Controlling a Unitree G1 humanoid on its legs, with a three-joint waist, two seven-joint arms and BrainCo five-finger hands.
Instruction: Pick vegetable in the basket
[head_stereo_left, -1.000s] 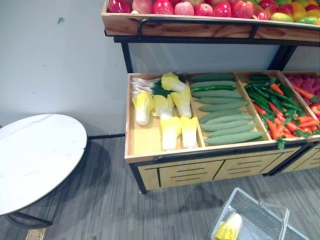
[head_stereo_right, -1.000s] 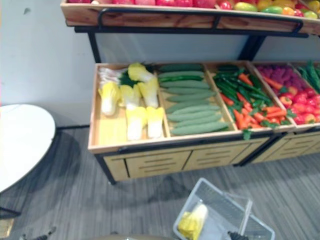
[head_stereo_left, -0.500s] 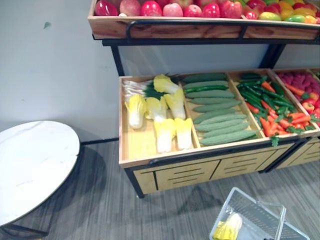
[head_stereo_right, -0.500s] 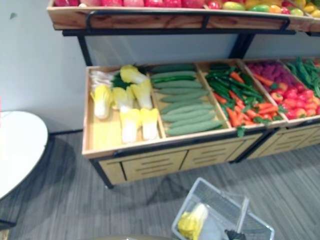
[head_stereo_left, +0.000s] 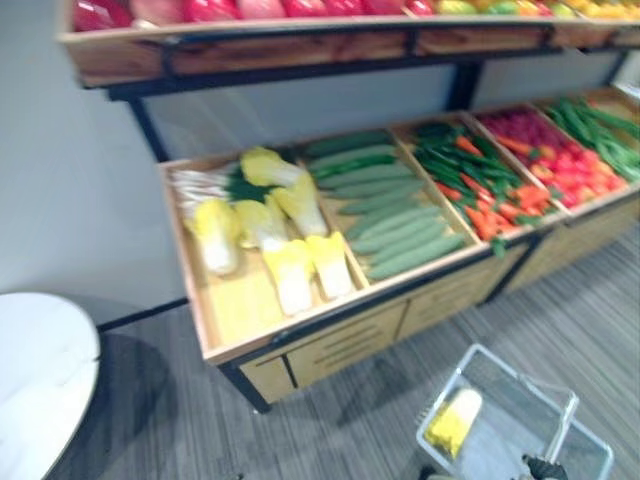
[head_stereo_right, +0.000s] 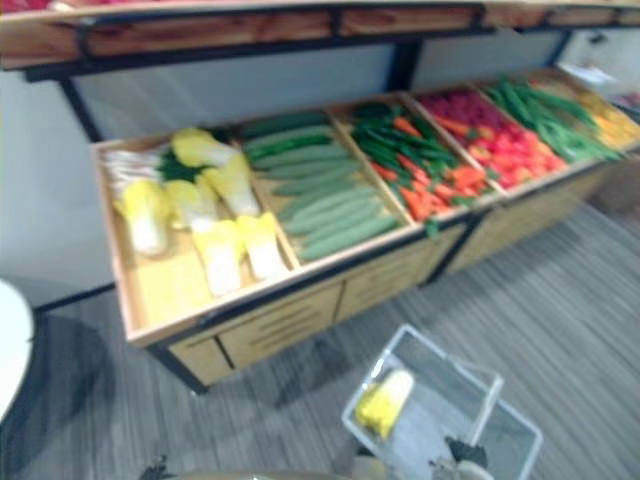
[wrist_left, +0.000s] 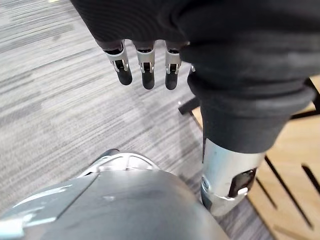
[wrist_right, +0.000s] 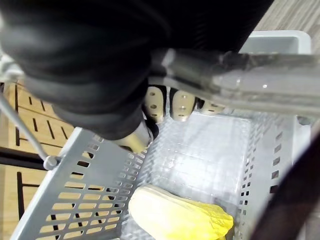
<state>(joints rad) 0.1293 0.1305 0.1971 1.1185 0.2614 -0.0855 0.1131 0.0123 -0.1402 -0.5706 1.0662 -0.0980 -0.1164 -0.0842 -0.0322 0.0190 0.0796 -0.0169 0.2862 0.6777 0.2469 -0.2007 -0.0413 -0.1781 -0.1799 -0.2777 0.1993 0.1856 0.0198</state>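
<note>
— Eyes first: where is the vegetable?
— The yellow-and-white leafy cabbage lies in the grey slotted plastic basket, at five o'clock from the wooden produce stand, against the basket's nine o'clock wall.
— Left wrist?
— The left hand hangs over grey carpet, fingers straight, holding nothing.
— Right wrist?
— The right hand has its fingers curled round the basket's grey handle; the cabbage lies beneath.
</note>
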